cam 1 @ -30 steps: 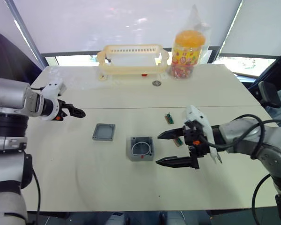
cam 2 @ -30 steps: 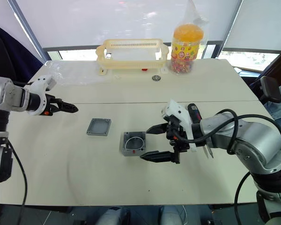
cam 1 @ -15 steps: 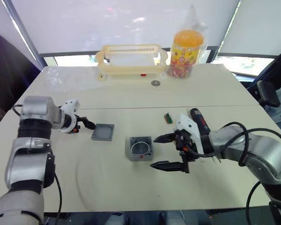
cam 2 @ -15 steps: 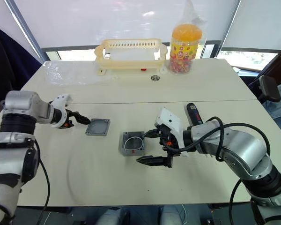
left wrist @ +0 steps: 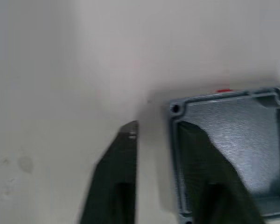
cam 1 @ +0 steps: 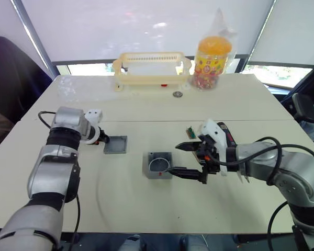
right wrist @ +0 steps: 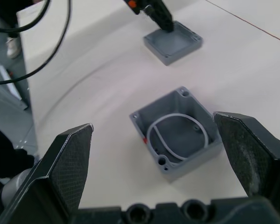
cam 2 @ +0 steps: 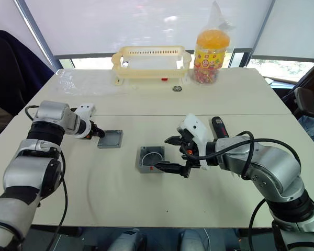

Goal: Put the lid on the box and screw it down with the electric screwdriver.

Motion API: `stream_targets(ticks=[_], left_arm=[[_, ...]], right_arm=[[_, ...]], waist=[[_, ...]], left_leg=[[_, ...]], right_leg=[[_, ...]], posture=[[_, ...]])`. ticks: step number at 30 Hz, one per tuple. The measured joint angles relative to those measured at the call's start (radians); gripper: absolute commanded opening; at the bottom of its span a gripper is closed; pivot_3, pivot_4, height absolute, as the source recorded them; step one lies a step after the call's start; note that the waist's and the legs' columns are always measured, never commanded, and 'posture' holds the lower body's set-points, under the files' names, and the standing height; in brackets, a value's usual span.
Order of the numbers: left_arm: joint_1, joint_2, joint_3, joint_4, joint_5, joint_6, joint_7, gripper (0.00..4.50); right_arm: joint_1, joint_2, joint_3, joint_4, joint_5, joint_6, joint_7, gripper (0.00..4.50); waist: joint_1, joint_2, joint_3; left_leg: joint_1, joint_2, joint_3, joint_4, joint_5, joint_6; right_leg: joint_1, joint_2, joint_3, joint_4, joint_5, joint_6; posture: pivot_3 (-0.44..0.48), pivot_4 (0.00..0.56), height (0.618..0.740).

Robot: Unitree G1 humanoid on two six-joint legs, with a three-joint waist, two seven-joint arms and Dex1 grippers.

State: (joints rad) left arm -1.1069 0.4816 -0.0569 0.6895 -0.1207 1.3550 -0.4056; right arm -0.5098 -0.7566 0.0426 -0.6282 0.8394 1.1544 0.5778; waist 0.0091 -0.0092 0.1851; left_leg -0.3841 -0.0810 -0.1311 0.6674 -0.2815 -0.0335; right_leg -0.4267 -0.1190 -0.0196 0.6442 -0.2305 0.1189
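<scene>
The lid (cam 1: 115, 145) lies hollow side up on the pale surface (cam 1: 146, 204), left of the box (cam 1: 158, 165) and apart from it. The left tool (cam 1: 103, 140) is parted, one finger outside the lid's near rim and the other inside it, straddling that edge. The box sits open with a pale ring inside and a small red mark on its front wall. The right tool (cam 2: 170, 155) is spread wide just beside the box, gripping nothing. The electric screwdriver (cam 2: 220, 129) lies behind the right arm. Farther back stand a cream basket (cam 2: 149, 64) and an orange-lidded jar (cam 2: 208, 49) whose label is unreadable.
</scene>
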Motion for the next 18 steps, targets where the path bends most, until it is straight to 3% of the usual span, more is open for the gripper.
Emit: stream_targets(ticks=[8,12,18], left_arm=[[0.05,-0.011,0.057,-0.139,-0.002,0.121,0.054,0.03],[0.083,0.031,0.085,-0.223,-0.028,0.192,0.05,0.03],[0.135,0.11,0.204,-0.526,-0.106,0.2,0.009,0.03]], right_arm=[[0.013,0.022,-0.001,0.008,-0.011,-0.009,-0.024,4.5],[0.01,0.026,-0.021,0.058,-0.007,-0.015,-0.009,4.5],[-0.091,0.141,-0.141,0.217,0.088,0.002,-0.033,4.5]], waist=[[-0.007,-0.001,0.001],[-0.022,-0.004,0.002],[-0.027,-0.005,0.003]], left_leg=[[0.004,0.0,0.005,-0.001,0.0,0.0],[0.003,0.002,0.005,-0.001,0.0,0.0],[0.003,0.005,0.007,-0.002,0.0,0.0]], right_leg=[[0.0,0.001,0.006,0.002,0.0,0.0],[-0.002,0.001,0.006,0.002,0.0,0.0],[-0.004,0.002,0.009,0.002,0.0,0.0]], posture=[[0.0,0.15,0.74],[0.0,0.15,0.74],[0.0,0.15,0.74]])
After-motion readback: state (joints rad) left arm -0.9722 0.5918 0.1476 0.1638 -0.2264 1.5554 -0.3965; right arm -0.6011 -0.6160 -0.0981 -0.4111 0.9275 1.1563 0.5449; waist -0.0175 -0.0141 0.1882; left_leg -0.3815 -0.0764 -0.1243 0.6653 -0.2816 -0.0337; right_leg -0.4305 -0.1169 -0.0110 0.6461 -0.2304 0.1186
